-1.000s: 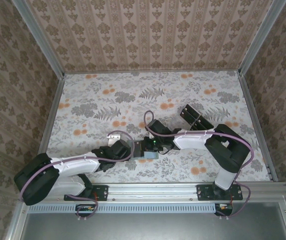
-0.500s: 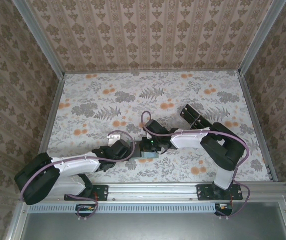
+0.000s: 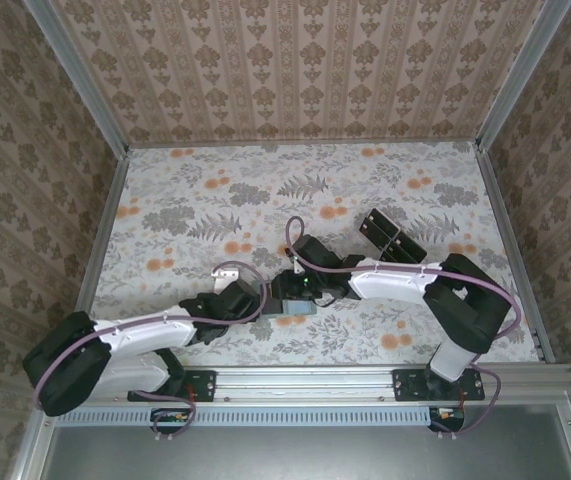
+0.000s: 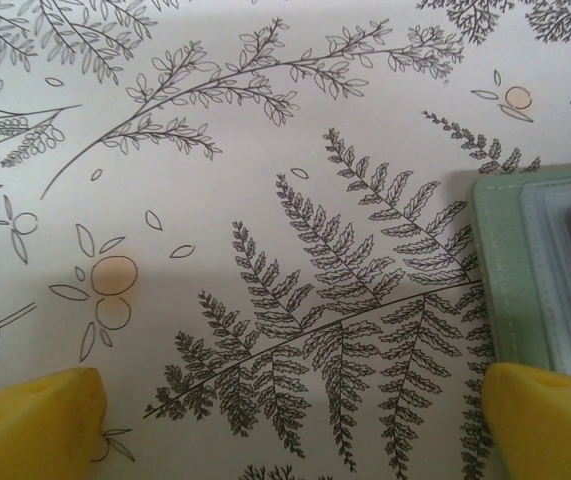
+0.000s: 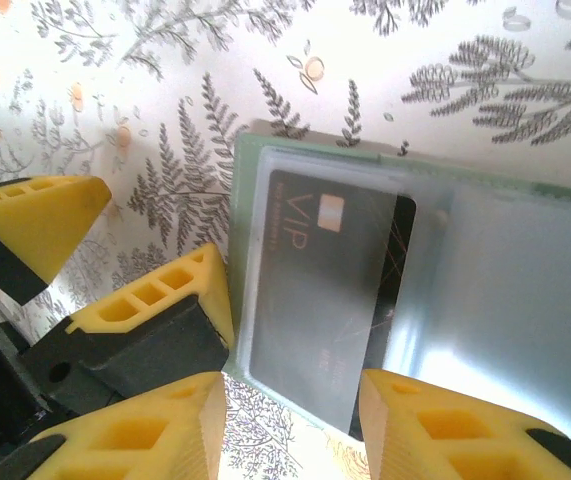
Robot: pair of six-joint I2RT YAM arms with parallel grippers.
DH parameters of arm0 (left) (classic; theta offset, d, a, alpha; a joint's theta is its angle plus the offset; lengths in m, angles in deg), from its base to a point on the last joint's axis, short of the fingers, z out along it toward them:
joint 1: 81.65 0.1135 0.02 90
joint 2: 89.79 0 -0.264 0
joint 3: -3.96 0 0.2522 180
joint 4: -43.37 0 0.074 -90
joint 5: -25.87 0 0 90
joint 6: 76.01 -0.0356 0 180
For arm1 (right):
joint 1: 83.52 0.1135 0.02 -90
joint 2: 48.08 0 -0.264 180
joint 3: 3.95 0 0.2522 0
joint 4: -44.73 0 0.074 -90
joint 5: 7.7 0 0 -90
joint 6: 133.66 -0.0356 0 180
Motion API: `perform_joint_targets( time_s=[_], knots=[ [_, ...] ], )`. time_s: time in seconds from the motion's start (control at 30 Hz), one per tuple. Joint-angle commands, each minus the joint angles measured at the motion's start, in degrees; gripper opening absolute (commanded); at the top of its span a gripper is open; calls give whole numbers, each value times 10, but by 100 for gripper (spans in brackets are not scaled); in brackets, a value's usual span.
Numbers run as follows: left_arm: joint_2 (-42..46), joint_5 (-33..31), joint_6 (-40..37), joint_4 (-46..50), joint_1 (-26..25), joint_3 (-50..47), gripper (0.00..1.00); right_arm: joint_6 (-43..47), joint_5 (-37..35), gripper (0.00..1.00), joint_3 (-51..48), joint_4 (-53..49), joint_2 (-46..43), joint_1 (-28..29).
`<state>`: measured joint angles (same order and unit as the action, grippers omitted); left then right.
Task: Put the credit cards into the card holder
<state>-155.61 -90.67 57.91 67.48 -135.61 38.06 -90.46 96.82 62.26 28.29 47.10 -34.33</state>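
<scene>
- A table (image 3: 185, 200) covered in pale cloth printed with grey ferns and orange flowers sits inside walls of patterned beige wallpaper.
- The left arm (image 3: 135, 335), white with black joints, reaches from the near left corner toward the middle of the near edge.
- The right arm (image 3: 405, 280) reaches from the near right corner to meet it, so the two wrists sit just beside each other.
- A dark card rack (image 3: 390, 235) with slanted tiers stands right of centre, behind the right arm and well apart from both grippers.
- The card holder (image 5: 485, 290), a sage-green wallet, lies open and flat on the cloth between the two wrists, showing a clear plastic sleeve inside a stitched green rim.
- In the left wrist view, the card holder's corner (image 4: 500, 270) comes in from the right edge.
- One black credit card (image 5: 320, 290), marked "VIP" in pale letters, lies inside the clear sleeve at the holder's left end.
- The left gripper (image 4: 290, 420) is low over the cloth, its yellow fingers (image 4: 30, 415) spread as wide as they go, gripping nothing. The right-hand finger sits just beside the holder's rim.
- The right gripper (image 5: 292, 430) hovers over the holder's near edge. Its yellow fingers (image 5: 145, 430) are parted, with the holder's edge and the card's end showing in the gap.
</scene>
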Motion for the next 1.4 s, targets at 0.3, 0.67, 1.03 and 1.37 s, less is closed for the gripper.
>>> perform_joint_targets(
  time_s=[0.3,0.67,1.03,1.37],
  knots=[
    [38,-6,-4,54,13,9,100,24,-60,12,18,-67,15,19],
    [15,-1,-4,37,16,4,100,31,-58,2,42,-71,54,26],
    [-6,4,-3,19,16,1,100,30,-59,1,46,-74,76,31],
    [-26,12,0,2,16,-2,100,27,-50,1,59,-69,91,39]
  ],
)
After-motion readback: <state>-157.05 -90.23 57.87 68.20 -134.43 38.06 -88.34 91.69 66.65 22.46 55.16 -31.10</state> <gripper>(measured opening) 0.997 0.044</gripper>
